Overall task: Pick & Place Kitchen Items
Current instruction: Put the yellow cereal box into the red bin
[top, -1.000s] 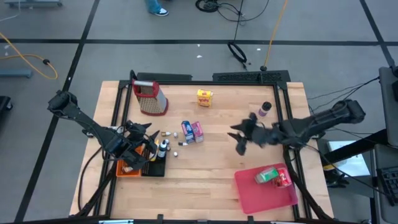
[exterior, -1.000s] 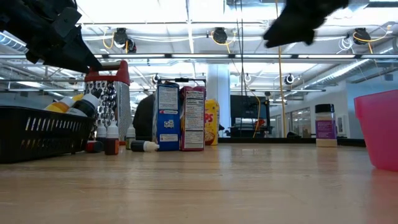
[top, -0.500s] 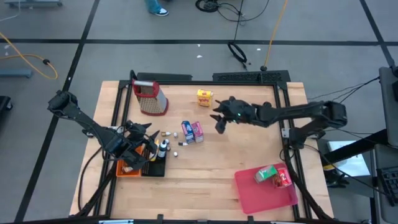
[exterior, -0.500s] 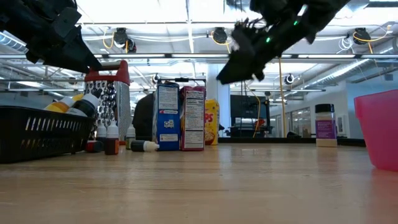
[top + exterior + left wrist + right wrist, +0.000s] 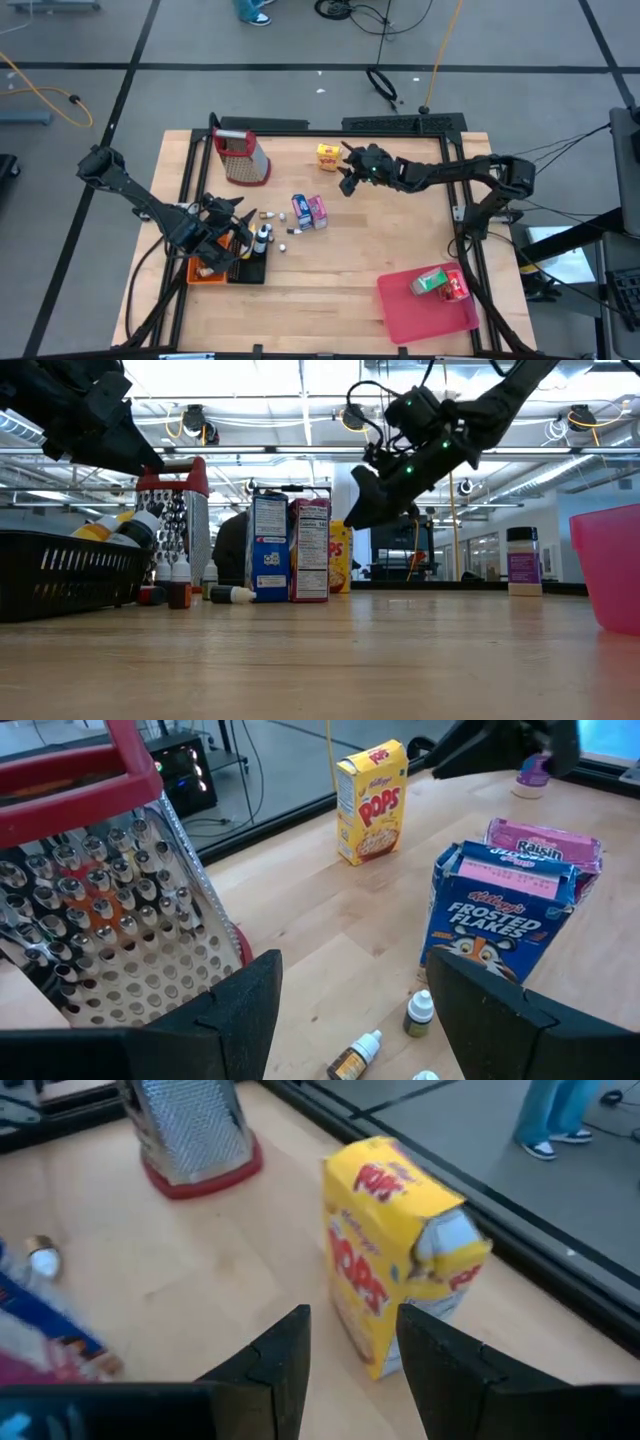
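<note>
Your right gripper [image 5: 347, 181] hangs above the far middle of the table with its two dark fingers [image 5: 270, 1370] spread and nothing between them, aimed at the small yellow cardboard cereal carton [image 5: 329, 156] that stands upright just beyond it, close to the table's far edge; from the low view it looks clear of the carton's top, though how near it sits is hard to judge there. This reads as the approach step of a pick: the carton is not yet bracketed, so your next move calls for easing forward and down until the fingers straddle its narrow sides, then closing. Nearer the table's middle stand a blue carton [image 5: 300, 210] and a pink carton [image 5: 317, 209] touching side by side, with little bottles [image 5: 358, 1057] lying near them. The pink plastic tray [image 5: 400, 315] at the near right already holds a green and red carton [image 5: 440, 284]. Your left gripper [image 5: 226, 243] waits, fingers apart, over the black basket [image 5: 60, 575] by the red-topped metal grater [image 5: 241, 158]
</note>
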Controlling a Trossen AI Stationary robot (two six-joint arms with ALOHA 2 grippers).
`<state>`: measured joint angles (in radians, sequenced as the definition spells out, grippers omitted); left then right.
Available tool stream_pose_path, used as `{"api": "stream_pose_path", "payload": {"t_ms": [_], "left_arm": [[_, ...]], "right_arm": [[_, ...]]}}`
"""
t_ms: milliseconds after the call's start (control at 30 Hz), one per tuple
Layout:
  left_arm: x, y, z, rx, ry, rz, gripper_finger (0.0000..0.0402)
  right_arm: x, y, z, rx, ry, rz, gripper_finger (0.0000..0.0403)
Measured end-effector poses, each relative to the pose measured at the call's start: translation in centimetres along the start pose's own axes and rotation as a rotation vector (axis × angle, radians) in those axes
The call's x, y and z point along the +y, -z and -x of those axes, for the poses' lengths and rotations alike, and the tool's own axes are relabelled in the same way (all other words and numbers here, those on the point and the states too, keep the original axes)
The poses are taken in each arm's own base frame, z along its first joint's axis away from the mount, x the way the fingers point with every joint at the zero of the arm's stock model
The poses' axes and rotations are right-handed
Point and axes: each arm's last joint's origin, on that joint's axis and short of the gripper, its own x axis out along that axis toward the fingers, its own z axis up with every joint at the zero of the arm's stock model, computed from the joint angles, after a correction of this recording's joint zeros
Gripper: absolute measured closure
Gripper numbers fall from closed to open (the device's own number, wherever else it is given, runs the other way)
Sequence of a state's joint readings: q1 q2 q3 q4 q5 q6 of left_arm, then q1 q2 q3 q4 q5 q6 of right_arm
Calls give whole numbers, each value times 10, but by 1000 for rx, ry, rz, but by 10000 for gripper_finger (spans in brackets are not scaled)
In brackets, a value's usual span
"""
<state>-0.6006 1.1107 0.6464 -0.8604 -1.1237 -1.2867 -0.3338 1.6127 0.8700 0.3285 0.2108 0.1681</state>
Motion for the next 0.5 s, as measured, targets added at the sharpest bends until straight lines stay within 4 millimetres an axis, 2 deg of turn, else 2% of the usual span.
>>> {"api": "stream_pose_path", "payload": {"t_ms": [300,500], "left_arm": [[0,0,0,-4,-1,0,149],[1,-1,-3,-3,-16,8,149]], "right_arm": [[-16,9,-16,31,33,-19,259],[-20,9,-20,16,-16,-31,217]]}}
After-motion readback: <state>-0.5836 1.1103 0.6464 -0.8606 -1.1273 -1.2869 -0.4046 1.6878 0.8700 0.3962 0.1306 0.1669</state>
